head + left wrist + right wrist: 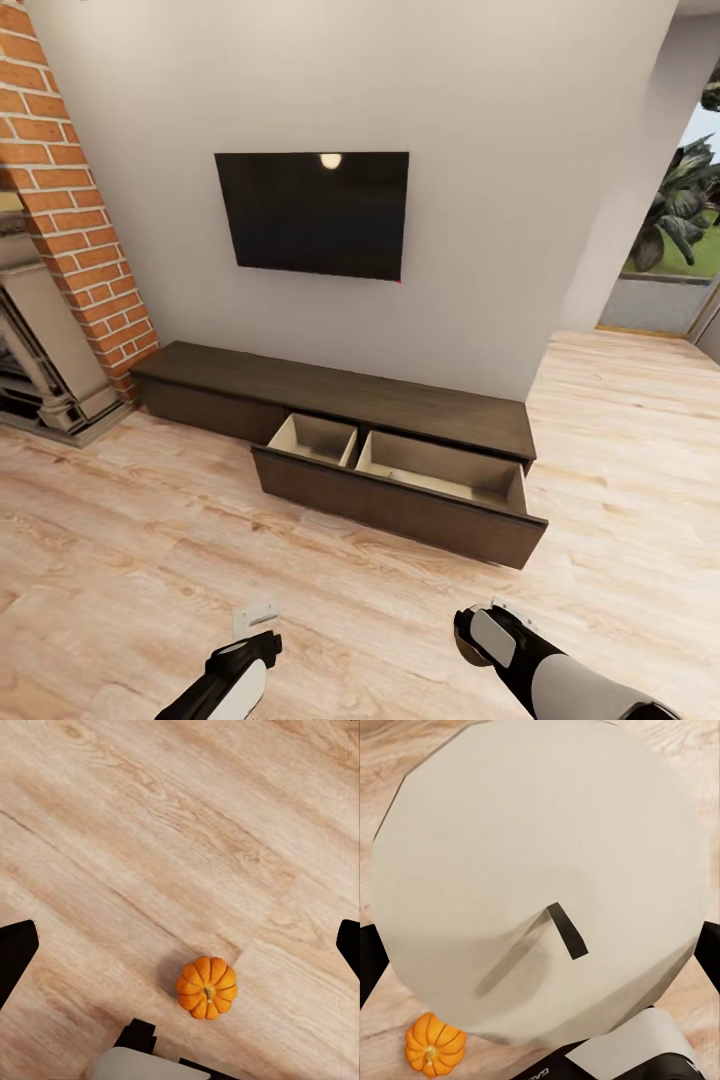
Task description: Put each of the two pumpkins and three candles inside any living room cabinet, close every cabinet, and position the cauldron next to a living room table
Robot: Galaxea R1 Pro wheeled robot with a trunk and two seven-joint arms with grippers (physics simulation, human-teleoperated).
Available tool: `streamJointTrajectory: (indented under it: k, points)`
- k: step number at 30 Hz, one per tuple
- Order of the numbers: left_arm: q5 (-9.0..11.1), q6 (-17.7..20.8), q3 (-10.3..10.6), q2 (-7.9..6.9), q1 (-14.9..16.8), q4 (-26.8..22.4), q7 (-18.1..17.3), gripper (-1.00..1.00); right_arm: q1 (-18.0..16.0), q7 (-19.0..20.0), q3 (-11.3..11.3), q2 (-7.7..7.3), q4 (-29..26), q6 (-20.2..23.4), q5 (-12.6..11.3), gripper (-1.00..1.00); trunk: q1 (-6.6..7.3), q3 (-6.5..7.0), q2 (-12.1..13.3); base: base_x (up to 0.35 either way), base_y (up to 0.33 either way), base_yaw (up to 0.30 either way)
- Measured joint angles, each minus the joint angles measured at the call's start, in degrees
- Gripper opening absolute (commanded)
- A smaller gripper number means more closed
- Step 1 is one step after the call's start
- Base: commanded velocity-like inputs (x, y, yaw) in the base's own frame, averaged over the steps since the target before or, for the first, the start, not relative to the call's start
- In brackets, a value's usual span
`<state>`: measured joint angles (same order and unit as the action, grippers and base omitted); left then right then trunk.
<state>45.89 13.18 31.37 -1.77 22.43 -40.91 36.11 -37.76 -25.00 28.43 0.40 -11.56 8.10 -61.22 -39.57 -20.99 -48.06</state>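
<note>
Facing a pale wall w/ a dark TV [315,214] mounted at 12 o'clock, brick fireplace [62,240] off at 10. Cabinet [340,395] runs long and low along the wall under the TV, dark brown; its wide drawer [400,490] on the right part is pulled out over the wood floor [130,540], pale beige inside, split into two compartments, nothing visible in either. Glass door w/ plants outside at 2 o'clock. Left gripper [255,625] sits low at 7 o'clock in head view; in left wrist view its dark fingertips [16,952] sit at opposite frame edges, spread wide, nothing between them. Pumpkin [207,988] lies on the floor below that gripper, orange, ribbed, stem up, near the arm's grey link, not touching the fingers. Right gripper [480,625] at 5 o'clock in head view. Right wrist view: candle [536,881] seen end-on, big off-white disc w/ a short dark wick, sitting between the dark fingertips [371,960] at both frame edges; looks pinched, contact itself hard to see. A second pumpkin [435,1043] peeks out past the candle rim, on the floor.
</note>
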Motion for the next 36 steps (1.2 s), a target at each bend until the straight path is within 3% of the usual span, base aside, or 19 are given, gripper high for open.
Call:
streamJointTrajectory:
  k: [36]
  points:
    - [0.00,-0.03,0.01,0.00,0.01,0.01,-0.01,1.00,0.01,-0.03,0.01,-0.02,-0.02,0.00,0.00,-1.00,0.00,-0.07,0.00,-0.019,-0.042,0.017]
